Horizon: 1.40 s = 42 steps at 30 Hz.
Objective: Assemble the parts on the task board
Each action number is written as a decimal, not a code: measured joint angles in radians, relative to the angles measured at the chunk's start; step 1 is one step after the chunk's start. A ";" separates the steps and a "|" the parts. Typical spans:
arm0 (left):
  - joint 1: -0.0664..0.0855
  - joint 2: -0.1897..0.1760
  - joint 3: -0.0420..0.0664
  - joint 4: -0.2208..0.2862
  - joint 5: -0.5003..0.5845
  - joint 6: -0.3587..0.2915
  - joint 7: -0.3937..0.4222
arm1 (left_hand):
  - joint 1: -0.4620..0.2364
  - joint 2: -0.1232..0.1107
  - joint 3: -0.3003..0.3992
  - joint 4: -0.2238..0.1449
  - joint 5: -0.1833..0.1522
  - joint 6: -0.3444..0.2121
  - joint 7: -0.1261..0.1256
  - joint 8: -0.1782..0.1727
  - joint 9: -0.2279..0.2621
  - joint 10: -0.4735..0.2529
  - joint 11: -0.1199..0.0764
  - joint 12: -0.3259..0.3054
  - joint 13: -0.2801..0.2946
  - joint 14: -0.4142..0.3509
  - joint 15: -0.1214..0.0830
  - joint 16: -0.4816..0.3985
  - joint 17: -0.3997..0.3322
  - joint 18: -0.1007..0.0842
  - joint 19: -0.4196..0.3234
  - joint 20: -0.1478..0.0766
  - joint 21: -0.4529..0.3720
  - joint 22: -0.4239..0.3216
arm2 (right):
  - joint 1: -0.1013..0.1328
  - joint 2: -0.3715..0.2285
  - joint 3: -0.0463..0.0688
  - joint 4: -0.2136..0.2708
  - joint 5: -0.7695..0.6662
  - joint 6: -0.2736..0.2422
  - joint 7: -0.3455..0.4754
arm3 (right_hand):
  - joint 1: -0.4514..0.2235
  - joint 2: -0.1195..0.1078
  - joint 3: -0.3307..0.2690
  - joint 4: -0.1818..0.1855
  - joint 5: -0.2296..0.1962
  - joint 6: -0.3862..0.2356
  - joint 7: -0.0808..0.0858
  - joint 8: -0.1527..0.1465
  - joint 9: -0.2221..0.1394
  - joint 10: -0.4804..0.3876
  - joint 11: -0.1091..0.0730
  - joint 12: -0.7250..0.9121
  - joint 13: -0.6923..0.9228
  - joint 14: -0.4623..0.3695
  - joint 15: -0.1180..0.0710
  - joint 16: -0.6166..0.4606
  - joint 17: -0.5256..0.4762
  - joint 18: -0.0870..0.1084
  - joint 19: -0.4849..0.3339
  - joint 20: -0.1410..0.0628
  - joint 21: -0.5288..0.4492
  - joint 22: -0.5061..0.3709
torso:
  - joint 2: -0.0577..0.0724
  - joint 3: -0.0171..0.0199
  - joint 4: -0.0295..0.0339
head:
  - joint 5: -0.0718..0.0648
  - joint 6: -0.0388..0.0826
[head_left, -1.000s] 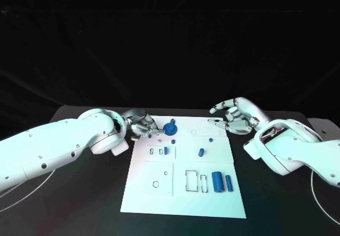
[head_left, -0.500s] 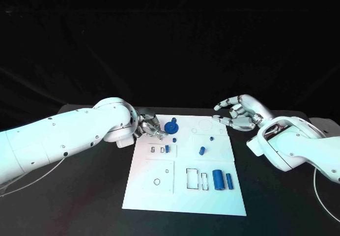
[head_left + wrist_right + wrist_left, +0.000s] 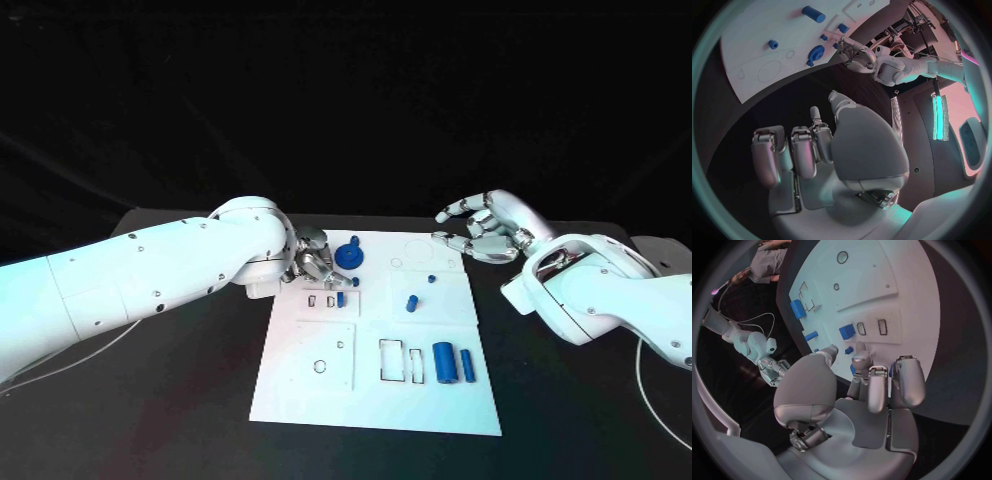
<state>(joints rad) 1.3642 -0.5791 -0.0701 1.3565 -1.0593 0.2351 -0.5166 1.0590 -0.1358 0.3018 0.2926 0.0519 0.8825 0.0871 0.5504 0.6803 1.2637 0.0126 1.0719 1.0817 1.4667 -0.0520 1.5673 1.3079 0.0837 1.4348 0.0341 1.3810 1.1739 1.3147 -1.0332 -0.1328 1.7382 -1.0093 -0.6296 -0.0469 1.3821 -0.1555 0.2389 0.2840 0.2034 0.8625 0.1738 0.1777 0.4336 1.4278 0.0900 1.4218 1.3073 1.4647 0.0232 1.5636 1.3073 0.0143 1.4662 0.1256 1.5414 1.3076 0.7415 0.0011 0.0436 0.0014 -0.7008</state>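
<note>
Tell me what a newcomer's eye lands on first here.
The long white rectangular task board lying mid-table, dotted with small blue parts, stands out against the black table. At its far left corner the silver left hand works beside a round blue gear-like part. The silver right hand hovers, fingers curled, empty, off the board's far right corner.

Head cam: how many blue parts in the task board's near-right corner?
2, side by side: a thick blue cylinder and a slimmer blue rod rightmost. Nothing covers that corner.
</note>
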 measured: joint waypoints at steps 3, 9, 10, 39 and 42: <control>0.000 0.007 -0.004 -0.005 -0.002 0.009 -0.004 | -0.004 0.004 -0.003 0.003 0.000 -0.003 -0.003 0.000 0.001 0.000 0.000 0.000 0.000 0.000 0.000 0.000 0.000 0.000 0.000 0.000 0.000 0.005 | 0.000 0.002 0.000 -0.002 0.000 0.000 -0.001 | 0.000 0.000 0.000 0.000 0.000 0.000 0.000 0.000 0.000 0.000 0.000 -0.005 0.000 0.000 0.000 0.000 0.000 0.000 0.000 0.000 0.000 0.000 | 0.000 0.0001 -0.0002 | 0.001 -0.002; 0.000 0.015 -0.007 -0.009 -0.003 0.021 -0.008 | -0.004 0.004 -0.003 0.003 0.000 -0.003 -0.003 0.000 0.005 0.000 0.000 0.001 0.000 0.000 0.000 0.000 0.000 0.000 0.000 0.000 0.004 0.008 | 0.000 0.006 0.000 -0.004 0.000 0.000 -0.002 | 0.000 0.000 0.000 0.000 0.000 0.000 0.000 0.000 0.000 0.000 0.000 -0.005 0.000 0.000 0.000 0.000 0.001 0.000 0.000 0.000 -0.006 0.000 | 0.000 0.0002 -0.0001 | -0.001 -0.006; 0.000 0.017 -0.007 -0.010 -0.003 0.023 -0.009 | -0.004 0.004 -0.003 0.003 0.000 -0.003 -0.003 0.000 0.005 0.000 0.000 0.004 0.001 0.000 0.000 0.000 0.000 0.000 0.000 0.000 0.004 0.009 | 0.000 0.006 0.000 -0.004 0.000 0.001 -0.003 | 0.000 0.000 0.000 0.000 0.000 0.000 0.000 0.000 0.000 0.000 0.000 -0.006 0.000 0.000 0.000 0.000 0.001 0.000 0.000 0.000 -0.006 0.000 | 0.000 0.0002 0.0000 | -0.002 -0.007; 0.000 0.032 -0.011 -0.018 0.006 0.079 -0.016 | 0.079 0.033 0.052 -0.007 0.000 -0.010 -0.003 0.004 0.022 0.000 0.000 0.012 0.007 0.000 0.000 0.000 0.000 0.000 0.007 0.000 0.012 0.028 | -0.003 0.015 0.000 -0.010 0.000 0.005 -0.009 | 0.000 0.000 0.000 0.000 0.004 0.000 0.000 0.004 0.000 0.000 0.000 -0.005 0.001 0.000 0.000 0.000 0.001 0.000 0.000 0.000 -0.006 0.000 | 0.000 -0.0006 0.0009 | -0.006 -0.019; 0.000 0.033 -0.011 -0.018 0.010 0.079 -0.016 | 0.090 0.035 0.070 -0.008 0.000 -0.010 -0.003 0.004 0.023 0.000 0.000 0.012 0.007 0.000 0.000 0.000 0.000 0.000 0.007 0.000 0.012 0.029 | -0.003 0.016 0.000 -0.010 0.000 0.005 -0.010 | 0.000 0.000 0.000 0.000 0.004 0.000 0.000 0.004 0.000 0.000 0.000 -0.005 0.001 0.000 0.000 0.000 0.000 0.000 0.000 0.000 -0.006 0.000 | 0.000 -0.0006 0.0008 | -0.007 -0.019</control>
<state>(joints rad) 1.3644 -0.5461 -0.0810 1.3386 -1.0494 0.3142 -0.5329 1.1487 -0.1009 0.3718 0.2845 0.0521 0.8721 0.0836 0.5539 0.7036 1.2635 0.0127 1.0836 1.0885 1.4668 -0.0518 1.5673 1.3076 0.0839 1.4422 0.0341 1.3932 1.2025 1.3120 -1.0176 -0.1332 1.7281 -1.0095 -0.6245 -0.0572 1.3821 -0.1554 0.2388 0.2840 0.2073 0.8624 0.1738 0.1816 0.4339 1.4274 0.0896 1.4163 1.3080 1.4647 0.0231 1.5636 1.3078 0.0144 1.4662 0.1256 1.5354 1.3081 0.7416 0.0005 0.0444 -0.0051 -0.7199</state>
